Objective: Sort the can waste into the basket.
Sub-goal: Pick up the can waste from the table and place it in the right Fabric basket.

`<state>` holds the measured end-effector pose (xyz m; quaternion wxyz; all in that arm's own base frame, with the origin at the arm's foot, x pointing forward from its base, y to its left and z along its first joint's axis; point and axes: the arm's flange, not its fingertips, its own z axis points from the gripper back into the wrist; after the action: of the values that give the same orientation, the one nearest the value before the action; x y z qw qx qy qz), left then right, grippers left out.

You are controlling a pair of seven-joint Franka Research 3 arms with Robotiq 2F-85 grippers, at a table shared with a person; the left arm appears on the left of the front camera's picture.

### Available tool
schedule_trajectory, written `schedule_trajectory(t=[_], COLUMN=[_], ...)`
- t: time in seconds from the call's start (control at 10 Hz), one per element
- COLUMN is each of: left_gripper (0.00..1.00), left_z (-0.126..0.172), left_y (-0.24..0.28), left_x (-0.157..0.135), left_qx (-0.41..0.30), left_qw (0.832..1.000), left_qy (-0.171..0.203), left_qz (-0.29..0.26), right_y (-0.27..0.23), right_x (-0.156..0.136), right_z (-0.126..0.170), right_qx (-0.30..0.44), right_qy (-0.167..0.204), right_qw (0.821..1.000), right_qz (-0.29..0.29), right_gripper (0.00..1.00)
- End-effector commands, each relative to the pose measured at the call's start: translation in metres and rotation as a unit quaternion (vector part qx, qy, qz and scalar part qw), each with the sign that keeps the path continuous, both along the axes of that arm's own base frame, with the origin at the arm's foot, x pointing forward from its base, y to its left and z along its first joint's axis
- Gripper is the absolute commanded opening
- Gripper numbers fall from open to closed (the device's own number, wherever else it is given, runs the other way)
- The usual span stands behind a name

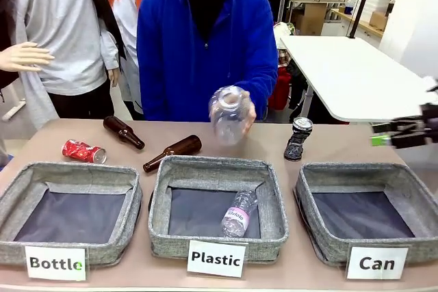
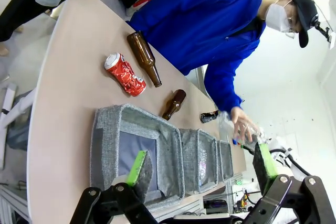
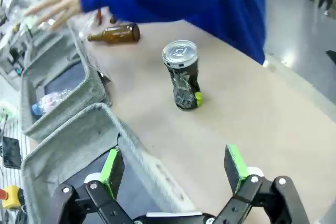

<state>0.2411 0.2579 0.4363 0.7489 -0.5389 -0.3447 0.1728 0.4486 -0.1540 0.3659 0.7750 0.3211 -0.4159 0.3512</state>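
Standing upright on the table (image 1: 342, 148) just beyond the Can basket (image 1: 356, 169), the dark crushed can (image 1: 298, 139) is best approached level by the right gripper (image 1: 383, 133), whose jaws are spread wide and empty, and clasped around its dented middle so that it is not toppled.

The left gripper (image 2: 202, 162) is held with fingers (image 2: 139, 167) spread wide; the right gripper (image 1: 382, 133) is likewise opened, pointed sideways.

Clear btl (image 1: 239, 213) in Plastic basket (image 1: 217, 166)
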Motion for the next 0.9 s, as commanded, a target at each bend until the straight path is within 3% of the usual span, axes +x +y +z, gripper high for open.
schedule_trajectory(t=[0.0, 0.4, 0.8], left_gripper=[1.0, 1.0, 1.0], left_z=[0.0, 0.0, 0.0], left_y=[0.001, 0.001, 0.001], left_x=[0.001, 0.001, 0.001], left_qx=[-0.003, -0.003, -0.003], left_qw=[1.0, 1.0, 1.0], left_qy=[-0.016, -0.016, -0.016], left_qz=[-0.001, -0.001, -0.001], right_y=[-0.006, 0.03, 0.096], right_x=[-0.002, 0.032, 0.083], right_z=[-0.02, -0.022, -0.032], right_qx=[0.017, 0.015, -0.065], right_qy=[-0.005, -0.031, -0.002], right_qw=[1.0, 0.999, 0.998], right_qz=[-0.006, -0.017, -0.007], right_gripper=[1.0, 1.0, 1.0])
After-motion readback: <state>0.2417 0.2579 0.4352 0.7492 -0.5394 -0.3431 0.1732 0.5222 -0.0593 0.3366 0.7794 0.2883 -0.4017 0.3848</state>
